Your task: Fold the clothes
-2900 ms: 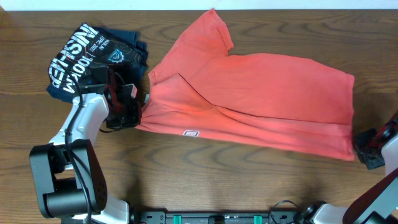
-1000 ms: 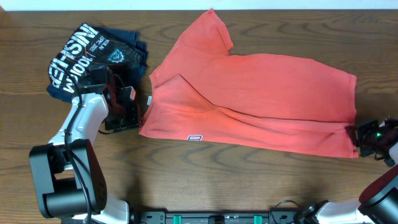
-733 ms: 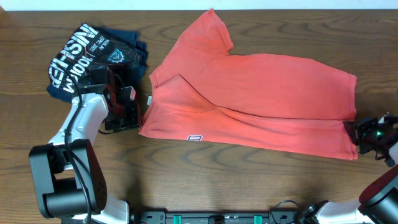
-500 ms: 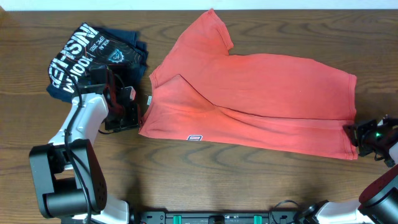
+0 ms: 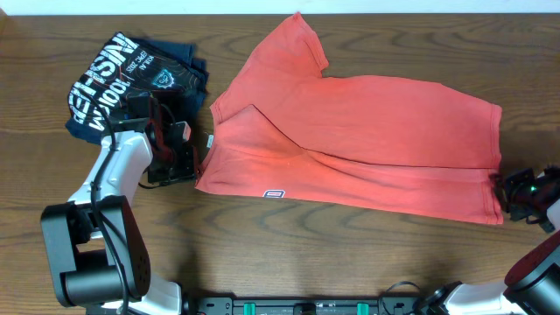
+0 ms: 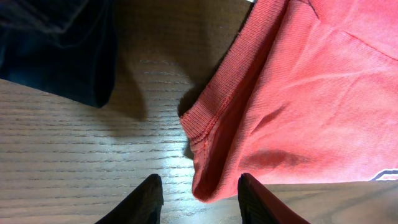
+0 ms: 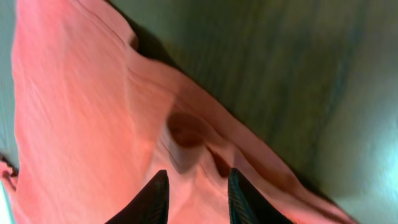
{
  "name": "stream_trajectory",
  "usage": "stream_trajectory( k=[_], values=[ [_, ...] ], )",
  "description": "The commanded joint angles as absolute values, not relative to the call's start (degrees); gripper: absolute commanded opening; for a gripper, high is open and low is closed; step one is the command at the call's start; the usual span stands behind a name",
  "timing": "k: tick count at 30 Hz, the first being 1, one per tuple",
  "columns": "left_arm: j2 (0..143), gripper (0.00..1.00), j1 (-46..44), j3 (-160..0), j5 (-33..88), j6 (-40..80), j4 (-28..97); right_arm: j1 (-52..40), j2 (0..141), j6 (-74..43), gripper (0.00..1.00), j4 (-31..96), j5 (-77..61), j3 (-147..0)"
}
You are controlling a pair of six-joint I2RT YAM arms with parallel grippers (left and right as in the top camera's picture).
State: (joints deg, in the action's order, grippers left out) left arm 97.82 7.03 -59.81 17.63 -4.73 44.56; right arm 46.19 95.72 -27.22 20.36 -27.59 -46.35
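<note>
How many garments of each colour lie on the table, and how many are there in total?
Orange-red T-shirt: 1
Dark navy folded shirt: 1
Total: 2 garments

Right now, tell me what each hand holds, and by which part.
Nothing is held. Both are open: the left hand straddles a corner of the orange-red T-shirt, the right hand its far edge.
</note>
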Motion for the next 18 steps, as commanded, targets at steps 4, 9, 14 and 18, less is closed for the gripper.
stream_trajectory(
  k=[4, 9, 14, 18],
  values=[
    [96.9, 0.42, 7.3, -61.4, 17.3, -5.0, 44.6, 42.5, 94.8, -31.1, 0.27, 18.7, -23.5, -46.0],
    [96.9, 0.42, 7.3, -61.4, 17.3, -5.0, 44.6, 40.4, 94.8, -31.3, 0.27, 18.6, -18.9, -46.0],
    [96.9, 0.42, 7.3, -61.4, 17.3, -5.0, 44.6, 40.3, 94.8, -33.2, 0.01, 17.2, -20.5, -46.0],
    [96.9, 0.42, 7.3, -61.4, 17.3, -5.0, 44.6, 40.8, 94.8, -33.2, 0.01, 12.8, -28.4, -46.0]
  ],
)
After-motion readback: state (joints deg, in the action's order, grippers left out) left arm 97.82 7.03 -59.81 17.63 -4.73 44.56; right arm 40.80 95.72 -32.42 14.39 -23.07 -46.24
